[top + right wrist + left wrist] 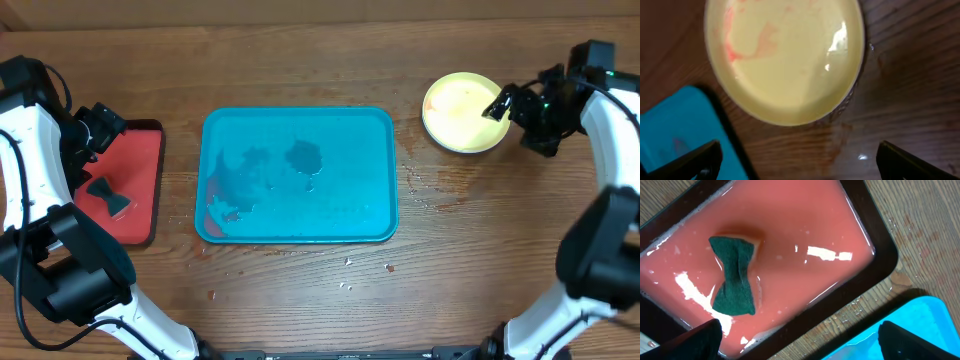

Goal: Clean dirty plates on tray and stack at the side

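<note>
The teal tray (350,160) lies at the table's middle, holding no plates, only wet patches and faint red smears. Its corner shows in the left wrist view (920,325) and the right wrist view (675,135). A yellow-green plate (458,112) sits on the table to the tray's right, with faint red smears in the right wrist view (785,55). The white and light blue plates are not in view. My right gripper (503,104) hovers open at the plate's right edge, its jaws (800,160) empty. My left gripper (100,128) is open and empty (800,345) over the red tray.
A red tray with a dark rim (140,170) at the left holds pinkish water (805,225) and a green bow-shaped sponge (108,197), also in the left wrist view (735,277). Water drops and crumbs dot the wood in front of and to the right of the teal tray.
</note>
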Controlling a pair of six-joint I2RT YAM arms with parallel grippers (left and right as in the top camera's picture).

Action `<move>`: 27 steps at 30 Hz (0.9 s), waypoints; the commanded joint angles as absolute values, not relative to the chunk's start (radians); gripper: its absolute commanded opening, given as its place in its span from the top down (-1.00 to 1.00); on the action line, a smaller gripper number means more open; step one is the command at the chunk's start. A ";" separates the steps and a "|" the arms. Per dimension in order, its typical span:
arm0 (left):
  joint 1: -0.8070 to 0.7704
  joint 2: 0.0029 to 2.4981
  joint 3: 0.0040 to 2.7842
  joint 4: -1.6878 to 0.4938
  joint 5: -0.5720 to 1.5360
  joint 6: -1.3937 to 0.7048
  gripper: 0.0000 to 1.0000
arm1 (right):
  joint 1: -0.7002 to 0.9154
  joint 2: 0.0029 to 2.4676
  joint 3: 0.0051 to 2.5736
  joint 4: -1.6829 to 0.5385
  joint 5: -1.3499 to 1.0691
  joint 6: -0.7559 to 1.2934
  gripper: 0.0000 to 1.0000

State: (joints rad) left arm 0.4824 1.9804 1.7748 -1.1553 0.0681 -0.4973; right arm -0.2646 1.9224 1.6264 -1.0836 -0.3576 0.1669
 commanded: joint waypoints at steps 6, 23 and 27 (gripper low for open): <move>0.484 1.958 1.794 -1.155 0.072 -0.493 -1.00 | -0.158 1.557 1.619 -1.254 -0.287 0.095 -1.00; 0.484 1.958 1.794 -1.155 0.072 -0.493 -1.00 | 0.060 1.337 1.576 -1.643 -0.289 0.104 -1.00; 0.484 1.958 1.794 -1.155 0.072 -0.493 -1.00 | 0.060 1.337 1.576 -1.678 -0.312 0.104 -1.00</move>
State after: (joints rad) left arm 0.4824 1.9804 1.7748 -1.1553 0.0681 -0.4973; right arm 0.0551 1.3437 1.5799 -1.6676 -0.3012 0.1047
